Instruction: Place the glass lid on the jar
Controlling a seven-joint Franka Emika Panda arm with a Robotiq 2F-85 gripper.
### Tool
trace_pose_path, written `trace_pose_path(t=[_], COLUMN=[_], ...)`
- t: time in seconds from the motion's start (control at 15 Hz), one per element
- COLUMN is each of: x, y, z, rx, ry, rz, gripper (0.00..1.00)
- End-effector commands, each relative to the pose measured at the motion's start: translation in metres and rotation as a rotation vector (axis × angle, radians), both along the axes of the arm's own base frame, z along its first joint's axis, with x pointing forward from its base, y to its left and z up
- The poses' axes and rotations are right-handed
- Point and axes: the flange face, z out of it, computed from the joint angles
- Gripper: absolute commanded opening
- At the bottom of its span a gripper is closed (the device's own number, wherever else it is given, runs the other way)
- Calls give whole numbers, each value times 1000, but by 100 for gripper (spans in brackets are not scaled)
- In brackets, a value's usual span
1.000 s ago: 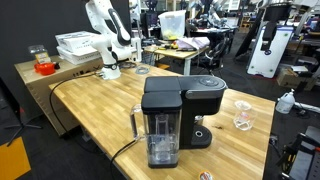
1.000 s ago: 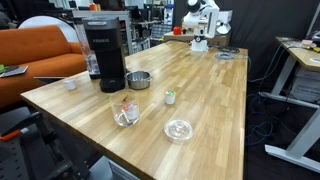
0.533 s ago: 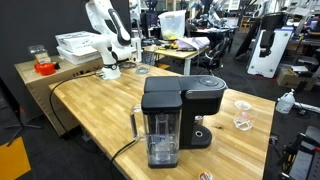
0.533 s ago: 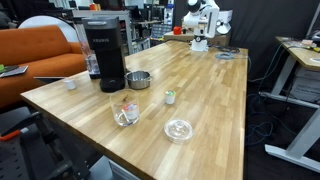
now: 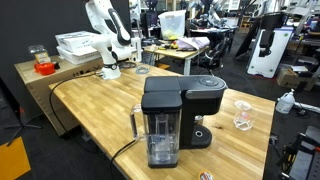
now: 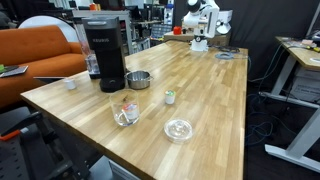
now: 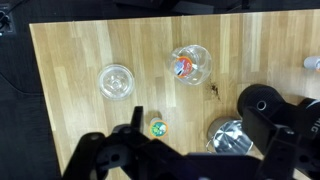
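The glass lid lies flat on the wooden table, a clear round disc. It shows in only one exterior view. The jar stands upright a short way from it, short and clear, with something coloured inside; it shows in both exterior views. My gripper is open and empty, high above the table and far from both. In the wrist view its dark fingers frame the bottom edge. The arm stands at the far end of the table.
A black coffee machine stands near the jar. A metal bowl and a small green-topped pod sit on the wooden table. A table edge runs close to the lid.
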Motion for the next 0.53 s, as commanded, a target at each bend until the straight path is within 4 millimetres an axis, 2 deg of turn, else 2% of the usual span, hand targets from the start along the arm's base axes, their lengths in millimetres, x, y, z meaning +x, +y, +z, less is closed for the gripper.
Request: trace_pose_path(t=[0.0, 0.2, 0.47], x=[6, 11, 15], y=[-2, -15, -37], z=[6, -15, -70], rx=[-4, -13, 5], ry=[-26, -9, 56], rz=[-22, -68, -122], gripper=[100, 100, 100])
